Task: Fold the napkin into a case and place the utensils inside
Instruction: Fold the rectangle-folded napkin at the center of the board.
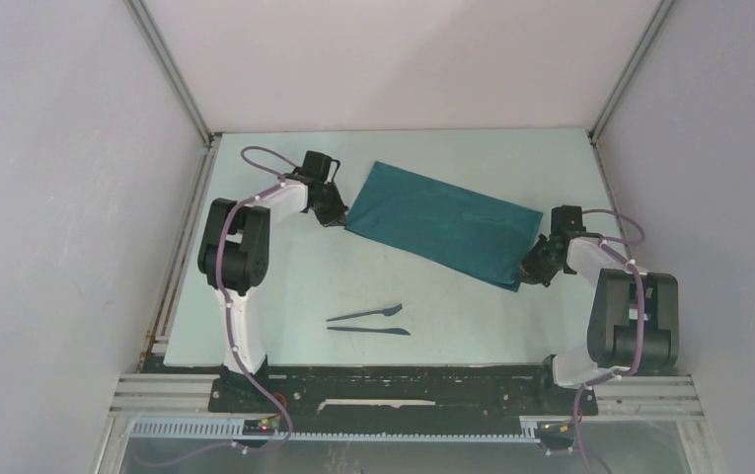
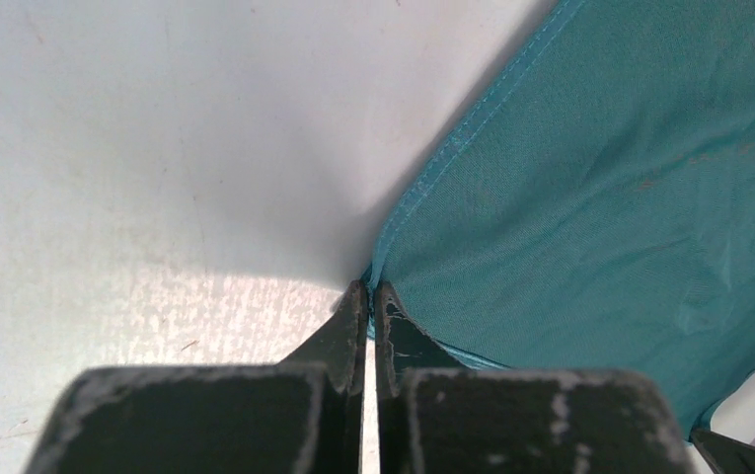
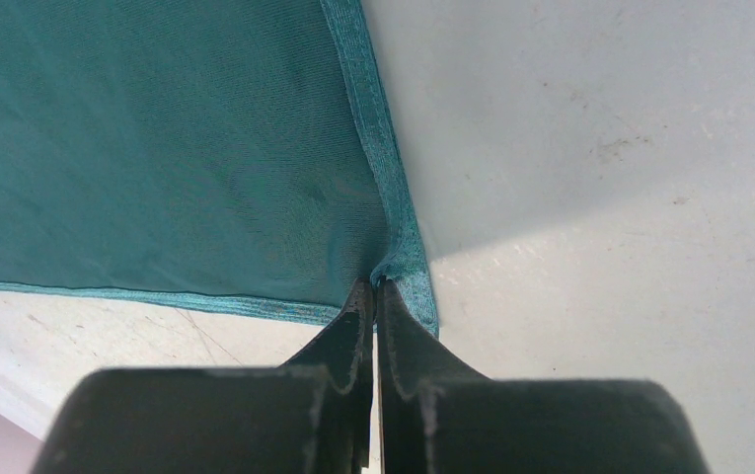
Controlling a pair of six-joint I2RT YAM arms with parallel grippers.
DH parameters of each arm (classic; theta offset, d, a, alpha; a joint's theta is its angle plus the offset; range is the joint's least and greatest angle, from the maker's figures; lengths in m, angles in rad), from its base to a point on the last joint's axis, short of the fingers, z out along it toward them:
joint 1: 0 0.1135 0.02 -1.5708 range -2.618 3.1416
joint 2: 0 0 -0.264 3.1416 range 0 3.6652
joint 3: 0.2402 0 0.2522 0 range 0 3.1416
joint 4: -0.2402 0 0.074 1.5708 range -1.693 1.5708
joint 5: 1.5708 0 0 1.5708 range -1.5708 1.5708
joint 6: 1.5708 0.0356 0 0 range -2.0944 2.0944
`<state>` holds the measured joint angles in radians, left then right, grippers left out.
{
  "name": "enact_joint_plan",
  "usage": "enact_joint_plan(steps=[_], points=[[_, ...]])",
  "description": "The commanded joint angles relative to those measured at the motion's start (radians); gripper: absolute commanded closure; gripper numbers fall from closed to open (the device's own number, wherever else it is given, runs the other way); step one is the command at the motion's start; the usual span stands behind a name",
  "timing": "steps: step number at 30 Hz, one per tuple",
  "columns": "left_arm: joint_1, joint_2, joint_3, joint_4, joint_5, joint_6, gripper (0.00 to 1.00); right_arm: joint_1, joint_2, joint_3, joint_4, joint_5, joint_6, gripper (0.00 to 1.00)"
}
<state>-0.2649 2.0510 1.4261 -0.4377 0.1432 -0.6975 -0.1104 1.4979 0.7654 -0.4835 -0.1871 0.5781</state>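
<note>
one napkin [image 1: 442, 222], two utensils [image 1: 365, 313], left claw [image 2: 370, 296], right claw [image 3: 374, 291] pinching corners

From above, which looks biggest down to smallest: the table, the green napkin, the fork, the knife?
1. table
2. napkin
3. fork and knife: they look about the same size, so no ranking.

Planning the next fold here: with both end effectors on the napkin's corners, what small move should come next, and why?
Probably lay both pinched corners down on the table and let go. The left end effector and right end effector are each shut on a near corner of the napkin, which lies mostly flat and wide.
</note>
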Motion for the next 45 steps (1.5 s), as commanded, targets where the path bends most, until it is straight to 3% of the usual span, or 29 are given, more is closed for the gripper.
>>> enact_joint_plan(steps=[1,20,34,36,41,45], points=[[0.005,0.026,0.047,-0.005,0.008,0.024,1.0,0.005,-0.026,-0.002,-0.008,0.008,0.008,1.0],[0.006,0.041,0.05,-0.011,0.01,0.031,1.0,0.014,-0.096,-0.002,-0.087,0.063,0.039,1.0],[0.006,0.042,0.054,-0.011,0.015,0.033,1.0,0.02,-0.047,-0.002,-0.069,0.068,0.042,0.99],[0.006,0.041,0.055,-0.012,0.015,0.033,1.0,0.02,-0.042,-0.002,-0.068,0.063,0.039,0.95],[0.006,0.026,0.061,-0.019,0.032,0.038,1.0,0.033,-0.082,0.017,-0.117,0.077,0.017,0.7],[0.006,-0.026,0.058,-0.023,0.047,0.026,0.8,0.038,-0.182,0.026,-0.162,0.09,-0.016,0.56]])
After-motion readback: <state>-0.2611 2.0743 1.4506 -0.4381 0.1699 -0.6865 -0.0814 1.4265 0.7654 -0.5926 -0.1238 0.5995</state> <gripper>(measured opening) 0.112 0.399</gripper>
